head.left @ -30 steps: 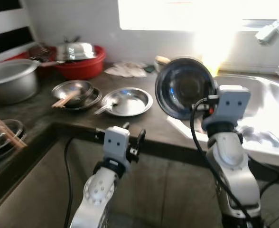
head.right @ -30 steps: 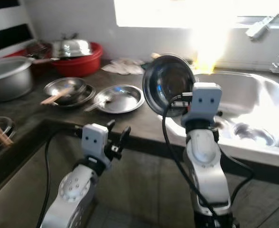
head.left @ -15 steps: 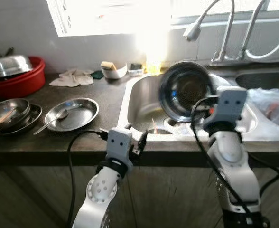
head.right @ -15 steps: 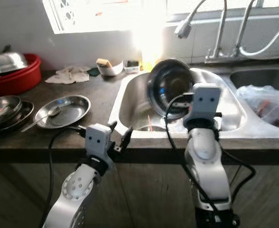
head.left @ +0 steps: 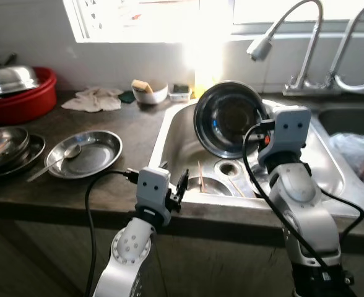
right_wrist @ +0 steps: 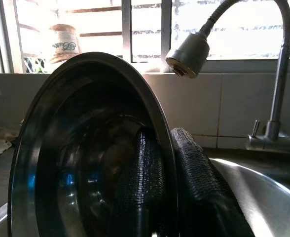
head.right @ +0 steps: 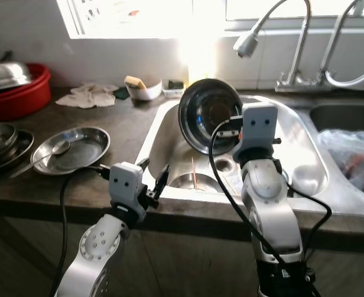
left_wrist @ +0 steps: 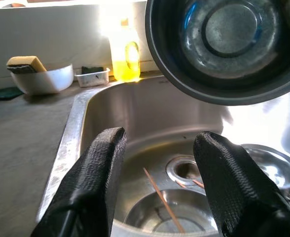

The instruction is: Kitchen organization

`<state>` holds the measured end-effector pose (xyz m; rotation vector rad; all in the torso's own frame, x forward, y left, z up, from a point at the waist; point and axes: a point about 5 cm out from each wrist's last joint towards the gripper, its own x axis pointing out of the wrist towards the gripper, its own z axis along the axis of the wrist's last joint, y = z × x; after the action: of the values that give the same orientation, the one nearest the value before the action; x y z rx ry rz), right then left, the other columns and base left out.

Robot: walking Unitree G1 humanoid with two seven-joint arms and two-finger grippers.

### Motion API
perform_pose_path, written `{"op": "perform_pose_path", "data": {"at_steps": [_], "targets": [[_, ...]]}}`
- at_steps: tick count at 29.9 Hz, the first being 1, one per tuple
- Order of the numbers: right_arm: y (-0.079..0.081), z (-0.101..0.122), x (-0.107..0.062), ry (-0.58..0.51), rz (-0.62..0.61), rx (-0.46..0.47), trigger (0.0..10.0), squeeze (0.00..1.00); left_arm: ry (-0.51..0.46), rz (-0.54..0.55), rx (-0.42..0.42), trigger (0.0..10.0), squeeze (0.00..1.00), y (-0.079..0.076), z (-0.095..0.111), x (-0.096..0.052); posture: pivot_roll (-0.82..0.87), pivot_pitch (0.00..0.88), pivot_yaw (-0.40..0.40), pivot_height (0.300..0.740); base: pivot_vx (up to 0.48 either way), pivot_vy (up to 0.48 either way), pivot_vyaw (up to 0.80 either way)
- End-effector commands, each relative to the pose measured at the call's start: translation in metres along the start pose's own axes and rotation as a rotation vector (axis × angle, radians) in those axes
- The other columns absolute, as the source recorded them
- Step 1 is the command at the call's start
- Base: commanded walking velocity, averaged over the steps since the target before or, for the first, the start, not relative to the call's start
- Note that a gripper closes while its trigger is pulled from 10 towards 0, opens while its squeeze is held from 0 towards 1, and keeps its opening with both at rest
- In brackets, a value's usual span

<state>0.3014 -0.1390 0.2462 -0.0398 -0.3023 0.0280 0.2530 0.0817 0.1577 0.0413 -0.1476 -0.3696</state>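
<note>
Taking the sink as the landmark, the far left of the counter holds a red basin with a shiny steel lid lying on it, well apart from the sink. Nearer the front edge, still left of the sink, sit stacked steel bowls, and beside them a shallow steel plate with a spoon resting in it. Behind these, toward the wall, lies a crumpled white cloth, then a small white bowl holding a sponge, just off the sink's back left corner, with a small tray and a yellow bottle beside it against the bright window. The left gripper hovers at the sink's front rim, its two black fingers spread wide with nothing between them; below it in the basin lie a steel dish with a thin stick across it, near the drain. Above the basin the right gripper holds up a steel bowl, tilted on edge with its hollow facing the robot, one finger inside the rim and one outside, pinched tight on the wall. A curved faucet rises behind the sink, its head just above the bowl. Right of the sink, a second basin holds a plastic bag.
</note>
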Motion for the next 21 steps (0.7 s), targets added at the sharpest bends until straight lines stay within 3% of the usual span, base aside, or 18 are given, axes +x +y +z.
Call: {"op": "perform_pose_path", "data": {"at_steps": [1, 12, 16, 21], "targets": [[-0.011, 0.002, 0.003, 0.009, -0.029, 0.011, 10.0, 0.0, -0.002, -0.008, -0.041, 10.0, 0.0, -0.005, 0.001, 0.0, 0.06, 0.027, 0.028, 0.74, 0.0, 0.0, 0.0], [-0.024, -0.006, 0.023, 0.214, 0.091, -0.039, 10.0, 0.0, 0.021, 0.023, -0.03, 10.0, 0.0, -0.003, -0.003, -0.001, 0.06, 0.042, 0.023, 0.74, 0.0, 0.0, 0.0], [-0.032, -0.018, 0.037, 0.358, 0.142, -0.08, 10.0, 0.0, 0.047, 0.052, -0.018, 10.0, 0.0, 0.001, -0.007, -0.003, 0.06, 0.053, 0.017, 0.74, 0.0, 0.0, 0.0], [-0.038, -0.027, 0.048, 0.42, 0.151, -0.086, 10.0, 0.0, 0.078, 0.063, -0.003, 10.0, 0.0, 0.001, -0.011, -0.007, 0.07, 0.063, 0.012, 0.74, 0.0, 0.0, 0.0]]}}
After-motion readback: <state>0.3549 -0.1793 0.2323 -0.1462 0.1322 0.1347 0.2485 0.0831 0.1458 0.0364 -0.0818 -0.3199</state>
